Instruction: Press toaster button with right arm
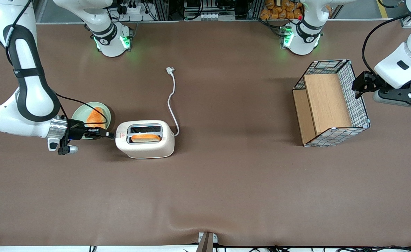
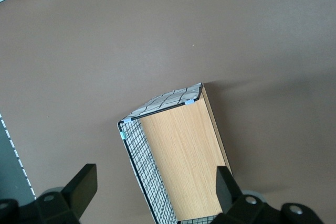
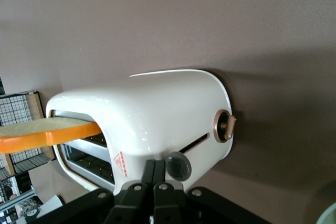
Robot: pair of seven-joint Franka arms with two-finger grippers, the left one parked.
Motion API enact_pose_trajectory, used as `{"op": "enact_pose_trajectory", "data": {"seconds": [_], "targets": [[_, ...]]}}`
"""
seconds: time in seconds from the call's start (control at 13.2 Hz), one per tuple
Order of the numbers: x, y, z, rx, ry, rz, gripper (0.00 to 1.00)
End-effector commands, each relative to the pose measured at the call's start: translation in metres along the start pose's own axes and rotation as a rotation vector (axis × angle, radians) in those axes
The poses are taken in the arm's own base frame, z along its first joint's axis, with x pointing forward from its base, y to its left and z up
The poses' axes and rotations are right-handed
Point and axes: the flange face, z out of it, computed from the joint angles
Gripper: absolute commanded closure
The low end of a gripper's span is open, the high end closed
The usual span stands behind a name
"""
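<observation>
The cream-white toaster [image 1: 145,139] lies on the brown table with an orange slice of toast [image 1: 146,138] in the slot nearer the front camera. My right arm [image 1: 30,101] reaches in slanting down from the working arm's end, and its gripper [image 1: 111,135] meets the toaster's short end by the red triangle mark [image 1: 122,134]. In the right wrist view the gripper [image 3: 155,163] is shut with nothing between its fingers. Its tips rest against the toaster [image 3: 157,114] right beside the grey button [image 3: 178,165], which sits at the end of a thin slot. Toast [image 3: 47,131] sticks out of the slot.
A pale green plate [image 1: 105,112] with an orange slice lies under the wrist, farther from the camera than the gripper. The white cord [image 1: 172,105] runs away from the camera to its plug [image 1: 170,71]. A wire basket [image 1: 331,103] with wooden panels stands toward the parked arm's end.
</observation>
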Motion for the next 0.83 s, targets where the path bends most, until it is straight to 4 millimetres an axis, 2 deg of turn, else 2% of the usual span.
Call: {"op": "enact_pose_trajectory", "data": {"seconds": [0.0, 0.76], "targets": [[0.003, 0.006, 0.001, 0.02, 0.035, 0.005, 1.0], [0.004, 0.024, 0.018, 0.011, 0.023, 0.003, 1.0]]}}
